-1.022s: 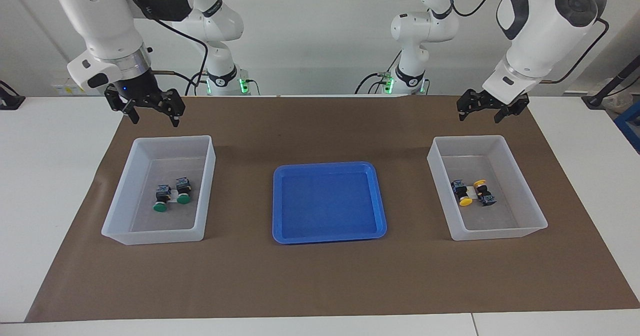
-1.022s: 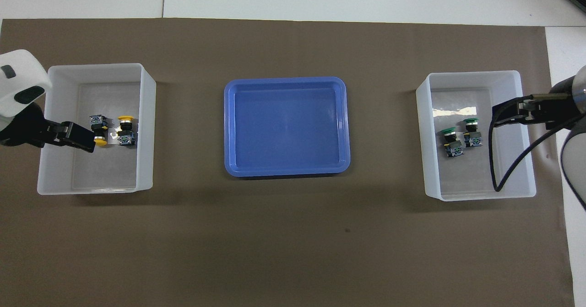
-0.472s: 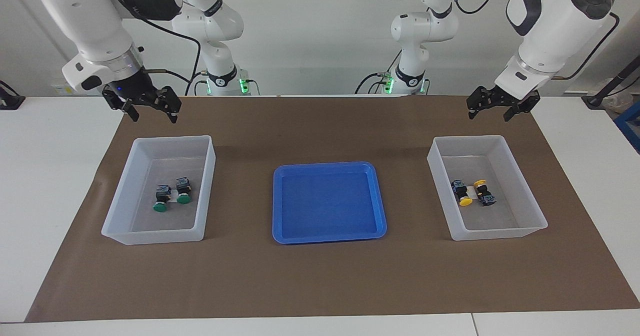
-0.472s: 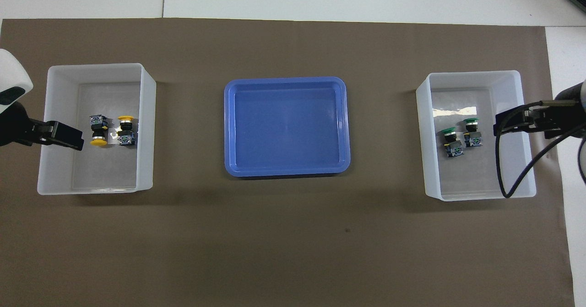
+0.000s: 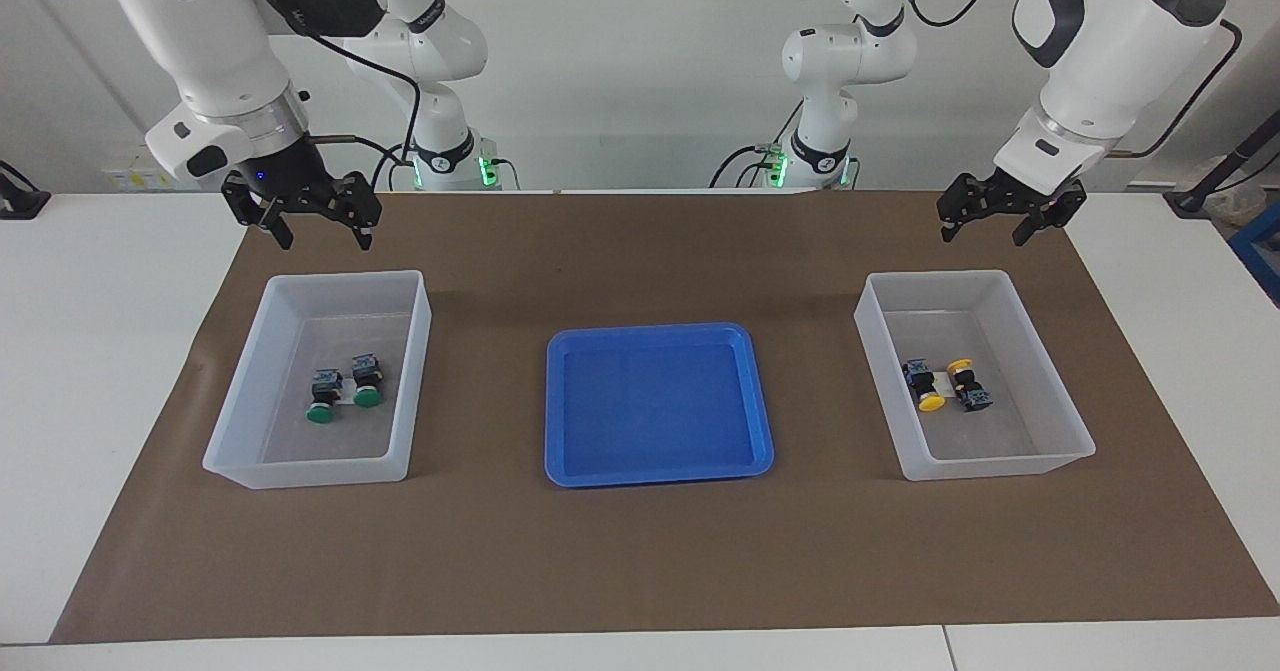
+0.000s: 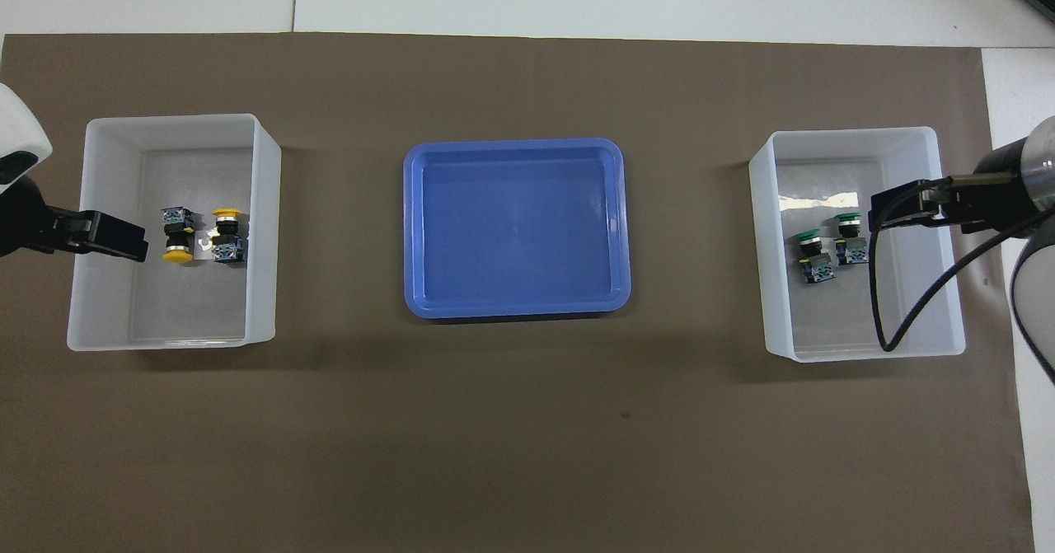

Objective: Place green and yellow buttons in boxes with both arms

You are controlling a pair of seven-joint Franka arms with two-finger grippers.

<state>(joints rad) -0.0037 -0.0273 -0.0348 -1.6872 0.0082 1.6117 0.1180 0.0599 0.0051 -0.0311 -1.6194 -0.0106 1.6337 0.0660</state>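
Facing view: left tool (image 5: pixel 997 219) and right tool (image 5: pixel 313 219) hang spread and empty over the desk's (image 5: pixel 120 371) robot edge. Yellow buttons (image 5: pixel 945 384) lie in one box (image 5: pixel 1040 396), green buttons (image 5: pixel 343 389) in the other (image 5: pixel 415 351). Risk seems slight: a descending tool could clip a rim. No writing is legible
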